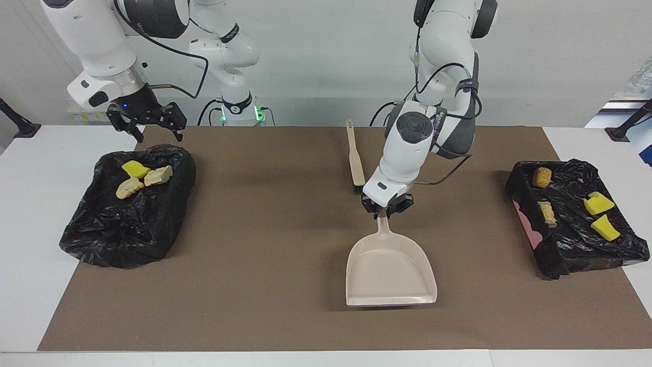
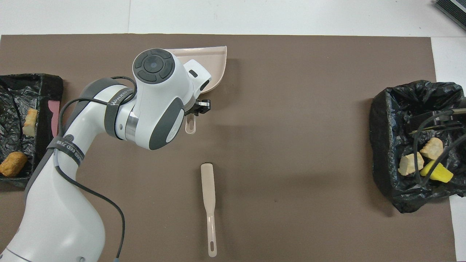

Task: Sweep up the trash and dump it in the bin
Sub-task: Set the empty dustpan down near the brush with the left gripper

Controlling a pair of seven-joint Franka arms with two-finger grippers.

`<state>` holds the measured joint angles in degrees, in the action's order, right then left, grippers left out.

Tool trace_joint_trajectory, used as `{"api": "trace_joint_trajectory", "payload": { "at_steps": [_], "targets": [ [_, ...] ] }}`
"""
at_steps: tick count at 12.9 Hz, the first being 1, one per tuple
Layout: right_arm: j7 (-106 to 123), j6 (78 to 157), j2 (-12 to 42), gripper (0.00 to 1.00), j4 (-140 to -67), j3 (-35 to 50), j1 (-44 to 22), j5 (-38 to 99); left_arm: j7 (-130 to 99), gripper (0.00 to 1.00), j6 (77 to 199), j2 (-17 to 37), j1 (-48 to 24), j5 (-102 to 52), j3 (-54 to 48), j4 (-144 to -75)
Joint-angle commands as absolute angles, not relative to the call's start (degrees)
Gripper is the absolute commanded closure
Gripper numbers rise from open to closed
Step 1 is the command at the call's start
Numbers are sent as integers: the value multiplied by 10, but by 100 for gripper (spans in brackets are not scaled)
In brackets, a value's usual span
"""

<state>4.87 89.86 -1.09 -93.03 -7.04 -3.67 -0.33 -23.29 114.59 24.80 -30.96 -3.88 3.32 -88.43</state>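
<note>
At mat centre, left jaws (image 1: 387, 210) pinching dustpan (image 1: 390, 272) handle; right jaws (image 1: 151, 124) spread over bin (image 1: 102, 232).

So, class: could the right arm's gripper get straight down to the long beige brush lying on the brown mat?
Probably yes. The beige brush lies bare on the mat, nothing on it. The right gripper hangs open over the bin bag's edge; the left gripper beside the brush crowds it slightly.

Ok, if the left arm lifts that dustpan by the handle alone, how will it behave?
The dustpan looks like thin moulded plastic, so probably stiff and light. The left gripper is at the narrow handle's end, with the wide pan reaching away, so it may sag or twist at the grip. The pan looks empty, so nothing should shift inside. The right gripper waits over the bin.
</note>
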Motion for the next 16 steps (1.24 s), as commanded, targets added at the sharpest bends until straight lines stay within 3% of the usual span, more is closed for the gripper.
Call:
{"api": "trace_joint_trajectory", "payload": {
  "at_steps": [1,4,5,6,8,12,16],
  "targets": [
    [47,899,-16,0,-937,-74,-39,8,-236,100,1171,240,-323,-52,43,-919],
    [47,899,-16,0,-937,-74,-39,8,-236,97,1189,258,-336,-52,43,-922],
    [47,899,-16,0,-937,-74,-39,8,-238,70,1185,258,-337,-52,43,-927],
    [47,899,-16,0,-937,-74,-39,8,-238,37,1178,257,-337,-52,43,-927],
    [47,899,-16,0,-937,-74,-39,8,-231,0,1185,257,-338,-45,44,-927],
    [47,899,-16,0,-937,-74,-39,8,-215,0,1177,230,-315,-44,52,-924],
    [47,899,-16,0,-937,-74,-39,8,-150,0,1124,137,-272,-3,74,-923]
  ]
}}
